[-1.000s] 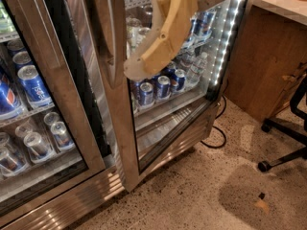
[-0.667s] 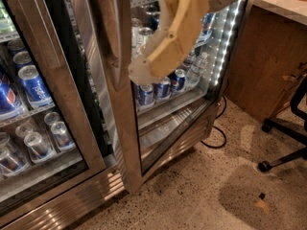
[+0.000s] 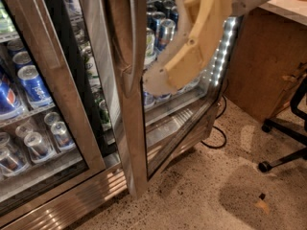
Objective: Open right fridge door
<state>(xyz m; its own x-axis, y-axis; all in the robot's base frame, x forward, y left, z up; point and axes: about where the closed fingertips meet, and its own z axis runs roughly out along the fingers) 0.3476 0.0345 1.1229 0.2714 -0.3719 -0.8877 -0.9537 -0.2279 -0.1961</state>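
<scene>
Gripper (image 3: 154, 82) sits right up against the handle-side edge of the right fridge door (image 3: 135, 143), with its cream arm coming down from the upper right. Honestly can't tell if it's clamped on anything or how wide it's set. The door stands swung out from the cabinet, a dark gap between it and the left door (image 3: 67, 95) with the Pepsi cans (image 3: 32, 84). Black cable (image 3: 217, 139) lies on the speckled floor (image 3: 206, 195).
</scene>
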